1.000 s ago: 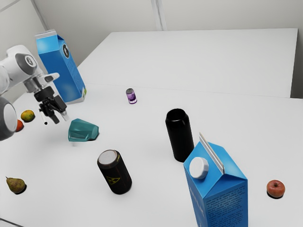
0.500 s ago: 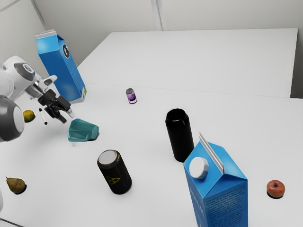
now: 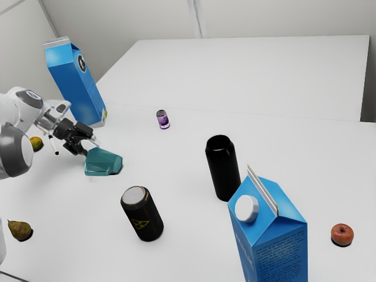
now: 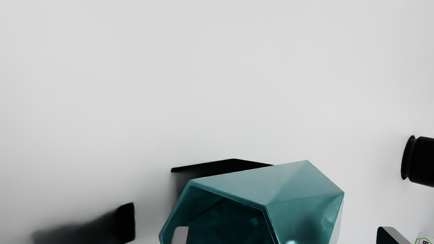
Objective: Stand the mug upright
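The teal faceted mug [image 3: 103,162] lies on its side on the table, towards the exterior view's left. Right beside it, at its end nearer the arm, is my gripper [image 3: 86,143], low over the table. In the wrist view the mug [image 4: 305,203] shows its dark open mouth, and my gripper [image 4: 283,235] has its fingers wide apart. One fingertip [image 4: 180,235] overlaps the mouth, while the other stands off past the mug's far side. Whether the first finger is inside the mouth or just in front of it, I cannot tell.
A tall blue carton [image 3: 76,85] stands behind my gripper. Nearer are a dark can [image 3: 143,214], a black bottle [image 3: 223,169] and another blue carton [image 3: 273,241]. A purple-capped small bottle [image 3: 163,120] is farther off, while a pear [image 3: 20,230] and an apple [image 3: 342,234] are nearer.
My gripper has moved towards the exterior view's right and down, closing the distance to the mug. The mug and the other things have stayed where they were.
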